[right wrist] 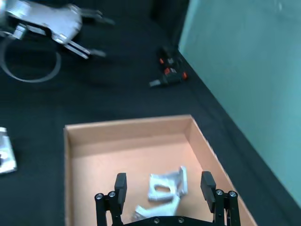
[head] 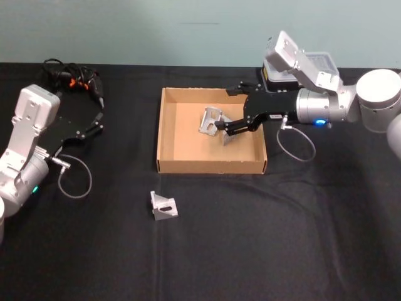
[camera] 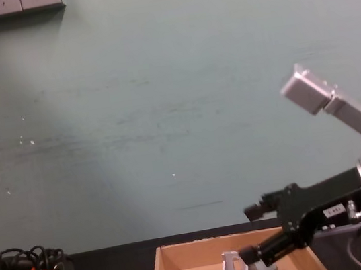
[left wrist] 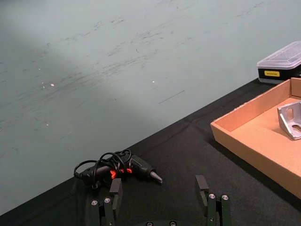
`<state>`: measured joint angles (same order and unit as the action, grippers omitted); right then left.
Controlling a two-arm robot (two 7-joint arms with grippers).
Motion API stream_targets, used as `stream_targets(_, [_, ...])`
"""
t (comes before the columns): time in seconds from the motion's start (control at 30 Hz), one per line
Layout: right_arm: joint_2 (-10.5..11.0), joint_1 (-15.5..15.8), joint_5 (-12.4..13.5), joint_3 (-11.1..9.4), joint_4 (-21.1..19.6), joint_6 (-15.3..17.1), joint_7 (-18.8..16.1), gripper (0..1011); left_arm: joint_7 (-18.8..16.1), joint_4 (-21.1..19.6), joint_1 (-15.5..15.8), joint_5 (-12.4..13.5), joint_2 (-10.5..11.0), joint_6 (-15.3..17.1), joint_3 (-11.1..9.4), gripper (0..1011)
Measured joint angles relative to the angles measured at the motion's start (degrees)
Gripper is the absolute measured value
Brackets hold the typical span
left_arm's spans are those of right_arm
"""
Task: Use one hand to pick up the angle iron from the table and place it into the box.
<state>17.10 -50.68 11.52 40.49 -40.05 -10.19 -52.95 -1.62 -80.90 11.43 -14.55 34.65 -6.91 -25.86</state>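
The tan cardboard box sits mid-table. Two silver angle irons lie inside it: one near the centre, the other partly hidden by my right gripper. That gripper hovers open over the box floor. In the right wrist view its fingers stand wide apart above the angle irons and hold nothing. A further angle iron rests on the black table in front of the box. My left gripper stays open at the left, away from the box.
A black electric screwdriver with coiled cable lies at the back left. A clear-lidded plastic case stands behind the right arm. The table's front half holds just the loose angle iron.
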Motion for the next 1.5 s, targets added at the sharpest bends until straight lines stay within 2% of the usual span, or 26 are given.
stream_targets(0.17, [1.59, 1.69, 0.88, -0.24, -5.51, -1.67, -2.33, 1004, 0.0, 0.0, 0.0, 0.0, 0.0, 0.0, 0.0, 1011])
stream_targets(0.27, [2.64, 3.1, 2.26, 0.49, -10.15, -2.77, -5.58, 1004, 0.0, 0.0, 0.0, 0.0, 0.0, 0.0, 0.0, 1011])
stream_targets(0.3, [2.64, 3.1, 2.26, 0.49, -10.15, -2.77, -5.58, 1004, 0.0, 0.0, 0.0, 0.0, 0.0, 0.0, 0.0, 1011])
stream_targets(0.4, [3.28, 4.3, 3.27, 2.01, -14.1, -4.04, -8.83, 1004, 0.0, 0.0, 0.0, 0.0, 0.0, 0.0, 0.0, 1011])
stream_targets(0.63, [3.22, 4.96, 4.37, 4.54, -17.53, -5.26, -12.62, 1004, 0.0, 0.0, 0.0, 0.0, 0.0, 0.0, 0.0, 1011])
stream_targets(0.93, [2.07, 4.16, 5.01, 7.96, -17.17, -4.44, -16.46, 1004, 0.0, 0.0, 0.0, 0.0, 0.0, 0.0, 0.0, 1011])
stream_targets(1.23, [0.41, 3.36, 6.06, 11.47, -14.28, -0.6, -19.75, 1004, 0.0, 0.0, 0.0, 0.0, -0.01, 0.0, 0.0, 1011])
stream_targets(1.5, [-0.29, 3.31, 6.74, 12.77, -13.09, 2.08, -18.86, 1004, 0.0, 0.0, 0.0, 0.0, 0.0, 0.0, 0.0, 1011])
